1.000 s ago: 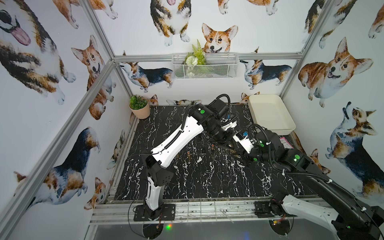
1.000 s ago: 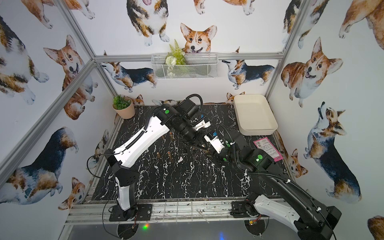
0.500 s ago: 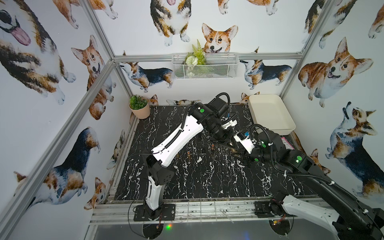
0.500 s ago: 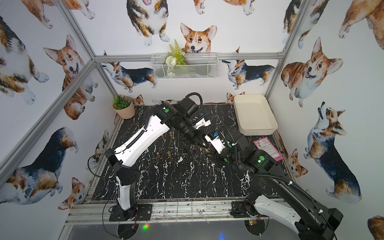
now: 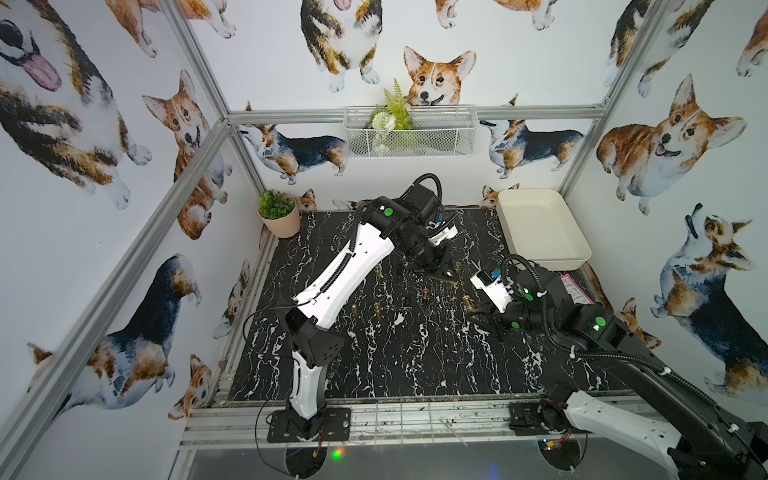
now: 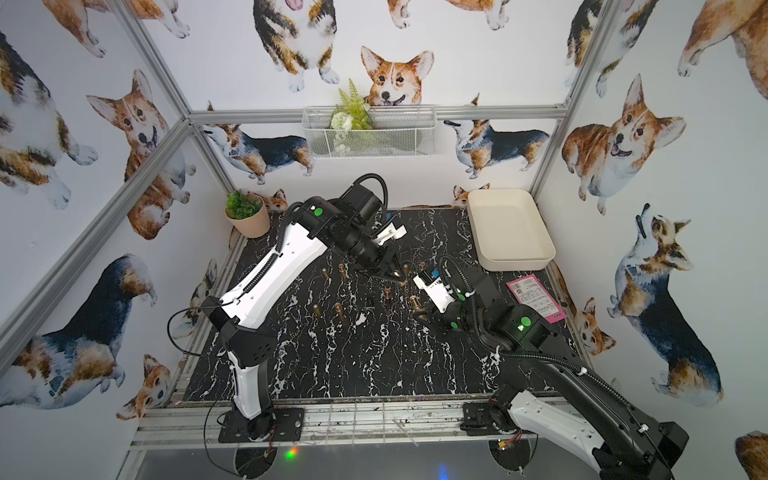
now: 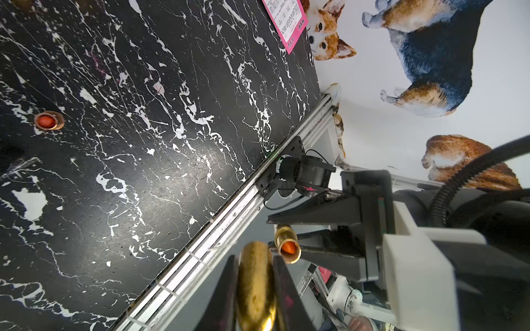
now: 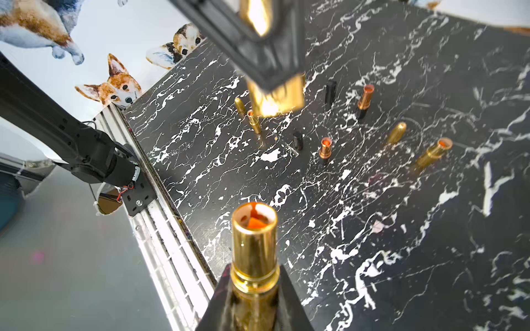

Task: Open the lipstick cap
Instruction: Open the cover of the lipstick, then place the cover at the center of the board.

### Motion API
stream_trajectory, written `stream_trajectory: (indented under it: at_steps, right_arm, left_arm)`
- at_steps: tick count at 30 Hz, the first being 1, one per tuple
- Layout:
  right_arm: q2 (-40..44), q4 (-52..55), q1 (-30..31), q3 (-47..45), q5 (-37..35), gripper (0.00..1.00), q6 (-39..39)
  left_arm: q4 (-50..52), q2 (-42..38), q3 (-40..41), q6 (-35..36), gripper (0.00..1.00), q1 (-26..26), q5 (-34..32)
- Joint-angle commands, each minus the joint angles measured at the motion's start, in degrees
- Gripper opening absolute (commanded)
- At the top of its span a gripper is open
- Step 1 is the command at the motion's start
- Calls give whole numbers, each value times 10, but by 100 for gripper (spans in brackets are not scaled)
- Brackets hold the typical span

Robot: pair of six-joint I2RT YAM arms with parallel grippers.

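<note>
A staged robot lab cell: aluminium frame, corgi-print walls, marble-look tabletop with bolted arm bases.

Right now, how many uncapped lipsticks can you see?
5: one lipstick in the right claw; four standing on the table: two gold, two rose-gold. Arms may hide more.

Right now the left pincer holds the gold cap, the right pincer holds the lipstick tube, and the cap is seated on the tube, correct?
No, the cap is off the tube. The right wrist view shows the lipstick tube in the right pincer with its orange stick exposed, and the gold cap in the left pincer apart from it. The rest stands.
</note>
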State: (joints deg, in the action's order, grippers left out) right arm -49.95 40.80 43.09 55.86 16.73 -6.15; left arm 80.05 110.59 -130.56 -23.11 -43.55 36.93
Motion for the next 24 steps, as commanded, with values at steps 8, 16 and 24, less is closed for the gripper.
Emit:
stream_trajectory:
  at_steps: [8,16,24]
  right_arm:
    - [58,19,0,23,-45,1,-24]
    - [131,34,0,30,-148,2,-32]
    - [159,47,0,28,-170,2,-37]
  left_arm:
    - [-25,31,35,-2,0,-6,-210]
    - [-164,116,56,-15,0,-62,-351]
    - [-279,178,121,-16,0,-79,-429]
